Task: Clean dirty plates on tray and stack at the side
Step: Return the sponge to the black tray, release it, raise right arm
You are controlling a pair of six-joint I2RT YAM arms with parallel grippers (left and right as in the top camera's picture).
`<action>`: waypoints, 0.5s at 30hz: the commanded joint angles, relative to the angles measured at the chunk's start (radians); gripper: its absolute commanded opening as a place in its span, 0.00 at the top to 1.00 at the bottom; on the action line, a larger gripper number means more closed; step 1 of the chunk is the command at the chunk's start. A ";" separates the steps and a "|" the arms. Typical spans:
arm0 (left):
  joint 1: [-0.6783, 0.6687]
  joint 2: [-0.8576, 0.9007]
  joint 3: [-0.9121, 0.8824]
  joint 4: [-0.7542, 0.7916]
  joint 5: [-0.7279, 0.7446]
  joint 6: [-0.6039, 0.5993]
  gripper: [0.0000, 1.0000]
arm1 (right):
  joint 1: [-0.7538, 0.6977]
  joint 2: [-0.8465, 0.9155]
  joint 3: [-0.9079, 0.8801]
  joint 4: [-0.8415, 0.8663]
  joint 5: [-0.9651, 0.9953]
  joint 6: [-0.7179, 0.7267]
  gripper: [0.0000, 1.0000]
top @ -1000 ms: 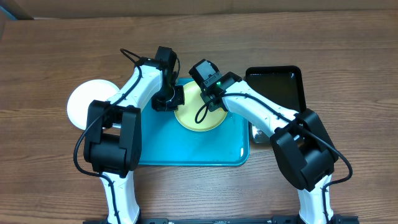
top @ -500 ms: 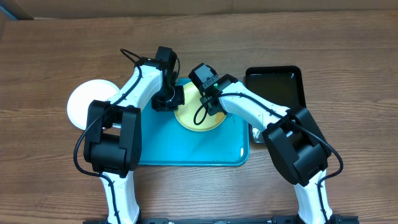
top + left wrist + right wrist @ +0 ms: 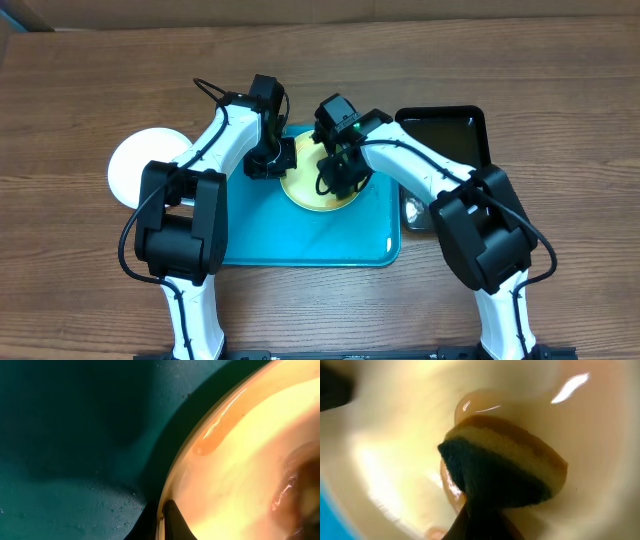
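1. The table point(image 3: 560, 80) is brown wood, with its grain running left to right, and it fills the overhead view.
2. The tray point(image 3: 300, 245) lies flat at the table's middle, its long side parallel to the near edge.
3. A white plate point(image 3: 135, 165) rests on the wood just off the tray's left edge, toward the table's left side.
4. A black basin point(image 3: 445, 135) sits beside the tray's far right corner.
5. A small grey patch just off the tray's right edge is light shining on the basin's near end.

Turquoise tray point(image 3: 300, 238); lime-yellow plate point(image 3: 303, 196); white plate point(image 3: 130, 165); black basin point(image 3: 445, 135); sponge point(image 3: 510, 457) yellow over dark green.
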 commanded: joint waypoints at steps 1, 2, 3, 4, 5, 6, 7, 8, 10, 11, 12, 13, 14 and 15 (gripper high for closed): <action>-0.003 0.064 -0.039 -0.014 -0.041 -0.005 0.96 | -0.027 0.009 0.039 -0.021 -0.341 0.002 0.96; -0.003 0.064 -0.039 -0.014 -0.041 -0.005 0.96 | -0.048 -0.003 0.065 -0.026 -0.399 0.002 0.96; -0.003 0.064 -0.039 -0.014 -0.041 -0.005 0.96 | -0.068 -0.014 0.089 -0.030 -0.444 0.002 0.96; -0.003 0.064 -0.039 -0.014 -0.041 -0.005 0.96 | -0.088 -0.026 0.113 -0.034 -0.485 0.002 0.96; -0.003 0.064 -0.039 -0.014 -0.041 -0.005 0.96 | -0.114 -0.040 0.142 -0.043 -0.519 0.003 0.96; -0.003 0.064 -0.039 -0.014 -0.041 -0.005 0.96 | -0.137 -0.052 0.167 -0.056 -0.535 0.003 0.96; -0.003 0.064 -0.039 -0.014 -0.041 -0.005 0.96 | -0.159 -0.063 0.193 -0.075 -0.540 0.003 0.96; -0.003 0.064 -0.039 -0.014 -0.041 -0.005 0.96 | -0.182 -0.075 0.218 -0.100 -0.539 0.003 0.96; -0.003 0.064 -0.039 -0.014 -0.041 -0.005 0.96 | -0.228 -0.100 0.259 -0.162 -0.536 0.002 0.96; -0.003 0.064 -0.039 -0.014 -0.041 -0.005 0.96 | -0.250 -0.113 0.270 -0.194 -0.525 0.002 0.96; -0.003 0.064 -0.039 -0.014 -0.041 -0.005 0.96 | -0.276 -0.129 0.277 -0.232 -0.500 0.002 0.96; -0.003 0.064 -0.039 -0.014 -0.041 -0.005 0.96 | -0.299 -0.142 0.278 -0.264 -0.470 0.002 0.96; -0.003 0.064 -0.039 -0.014 -0.041 -0.005 0.95 | -0.325 -0.155 0.278 -0.306 -0.422 0.002 0.96; -0.003 0.064 -0.039 -0.014 -0.041 -0.005 0.95 | -0.346 -0.163 0.278 -0.344 -0.374 0.002 0.96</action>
